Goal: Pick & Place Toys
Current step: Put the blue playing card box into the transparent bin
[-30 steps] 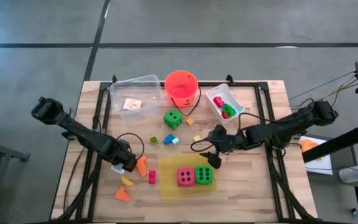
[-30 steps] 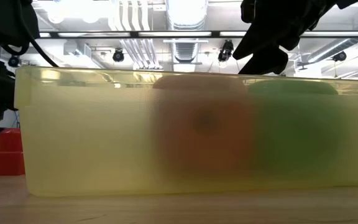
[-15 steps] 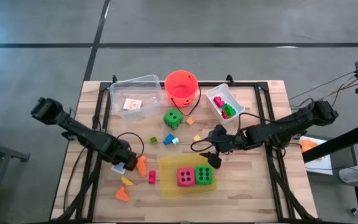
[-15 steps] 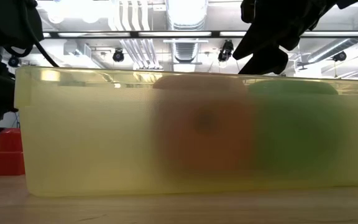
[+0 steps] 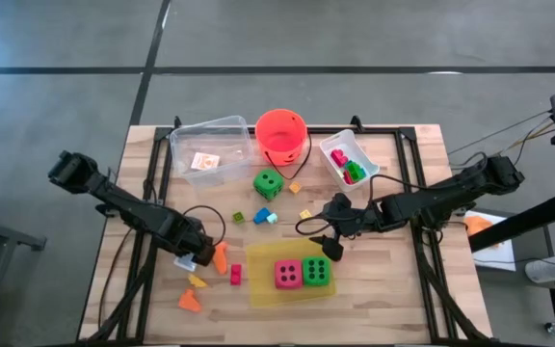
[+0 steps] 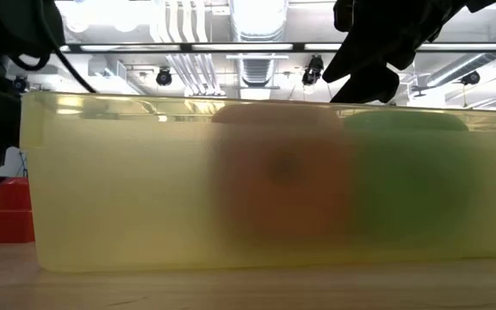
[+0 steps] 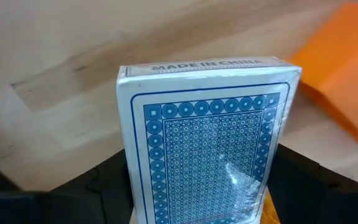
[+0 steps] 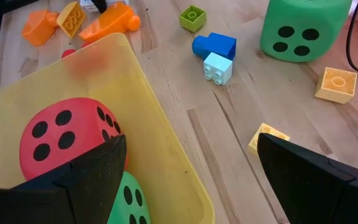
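Left wrist view — left gripper (image 7: 197,193) clasps card deck (image 7: 207,140) (blue-patterned back).

Bright ceiling lights (image 6: 257,19) are glaring in the low view, the close yellow tray (image 6: 265,185) is blurring; overhead lighting is falling evenly

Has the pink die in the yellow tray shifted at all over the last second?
No. In the high view the pink die sits at the same spot in the yellow tray, still touching the green die beside it.
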